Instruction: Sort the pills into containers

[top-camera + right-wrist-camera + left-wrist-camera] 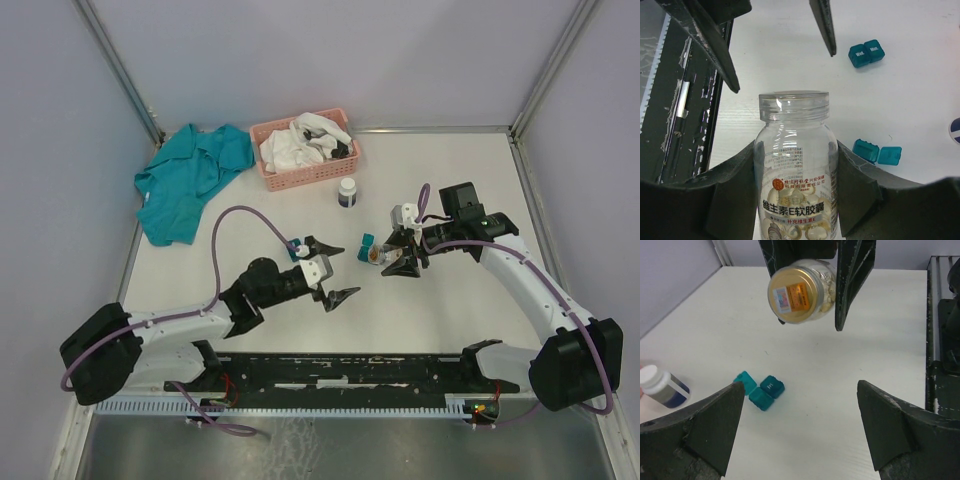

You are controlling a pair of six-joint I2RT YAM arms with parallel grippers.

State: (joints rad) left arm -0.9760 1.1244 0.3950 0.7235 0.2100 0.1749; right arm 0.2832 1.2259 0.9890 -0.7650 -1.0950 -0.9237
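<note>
My right gripper (402, 258) is shut on a clear pill jar (795, 185) with pale softgels and a gold top face (801, 290), held tilted above the table. One teal container pair (877, 152) lies just beside it with one lid flipped open; it also shows in the left wrist view (760, 390) and from above (367, 245). A second teal pair (866, 53), marked Wed and Mon, lies by my left gripper (335, 270), which is open and empty. In the left wrist view my left gripper (800, 425) faces the jar from a short distance.
A white pill bottle (347, 192) with a dark label stands behind the containers, also in the left wrist view (662, 387). A pink lattice basket (305, 165) with white cloth sits at the back. A teal garment (190, 180) lies back left.
</note>
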